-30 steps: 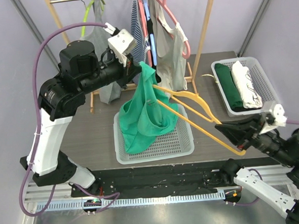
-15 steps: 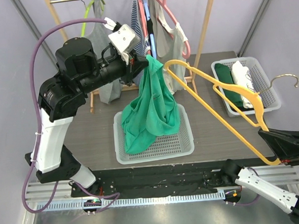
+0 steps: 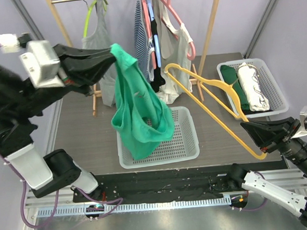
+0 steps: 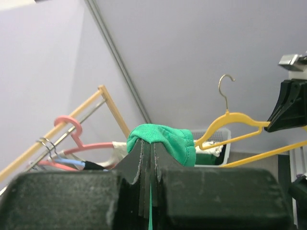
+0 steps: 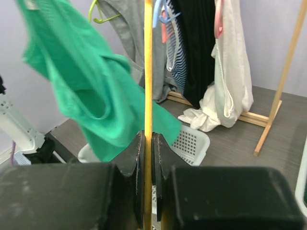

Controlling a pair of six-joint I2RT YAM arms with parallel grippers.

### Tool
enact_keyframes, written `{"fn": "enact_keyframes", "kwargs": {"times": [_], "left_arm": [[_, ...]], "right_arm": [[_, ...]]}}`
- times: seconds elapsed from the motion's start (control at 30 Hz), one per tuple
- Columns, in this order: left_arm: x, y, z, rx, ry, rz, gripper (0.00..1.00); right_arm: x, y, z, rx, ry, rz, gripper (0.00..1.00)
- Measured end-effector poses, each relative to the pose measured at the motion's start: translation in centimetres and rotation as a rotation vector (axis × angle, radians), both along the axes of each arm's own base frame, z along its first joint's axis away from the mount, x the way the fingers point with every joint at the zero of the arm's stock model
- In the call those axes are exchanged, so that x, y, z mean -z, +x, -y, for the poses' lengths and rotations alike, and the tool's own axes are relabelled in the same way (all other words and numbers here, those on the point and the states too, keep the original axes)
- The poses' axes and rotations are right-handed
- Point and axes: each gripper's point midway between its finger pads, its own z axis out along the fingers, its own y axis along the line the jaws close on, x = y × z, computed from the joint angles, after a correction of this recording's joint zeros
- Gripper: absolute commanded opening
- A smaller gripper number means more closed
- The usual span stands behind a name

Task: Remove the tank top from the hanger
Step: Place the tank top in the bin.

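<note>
The green tank top point(image 3: 140, 110) hangs free above the table, and my left gripper point(image 3: 110, 54) is shut on its top edge, raised high at the left. In the left wrist view the green fabric point(image 4: 165, 139) bunches over the closed fingertips of the left gripper point(image 4: 151, 143). The yellow hanger point(image 3: 210, 98) is bare and apart from the tank top, to its right. My right gripper point(image 3: 251, 132) is shut on the hanger's right end. The right wrist view shows the hanger point(image 5: 148, 72) clamped between the right gripper's point(image 5: 147, 139) jaws, with the tank top point(image 5: 81, 81) beyond it on the left.
A white perforated basket point(image 3: 184, 144) sits under the tank top. A second basket point(image 3: 277, 97) with folded clothes stands at the right. At the back, a wooden rail holds several hung garments point(image 3: 164, 36), with a white one point(image 5: 225, 96) trailing down to the table.
The left arm rose and swung left, carrying the tank top, already off the hanger. The right gripper carried the hanger right and away, then lower; it is now bare.
</note>
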Motion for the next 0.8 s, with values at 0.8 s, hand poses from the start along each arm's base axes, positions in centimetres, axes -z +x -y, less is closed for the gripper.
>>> {"fn": "enact_keyframes", "kwargs": {"times": [0.8], "left_arm": [[2.9, 2.1, 4.3, 0.058, 0.105, -0.029, 0.00]], "right_arm": [[14.2, 7.7, -9.1, -0.007, -0.381, -0.277, 0.01]]}}
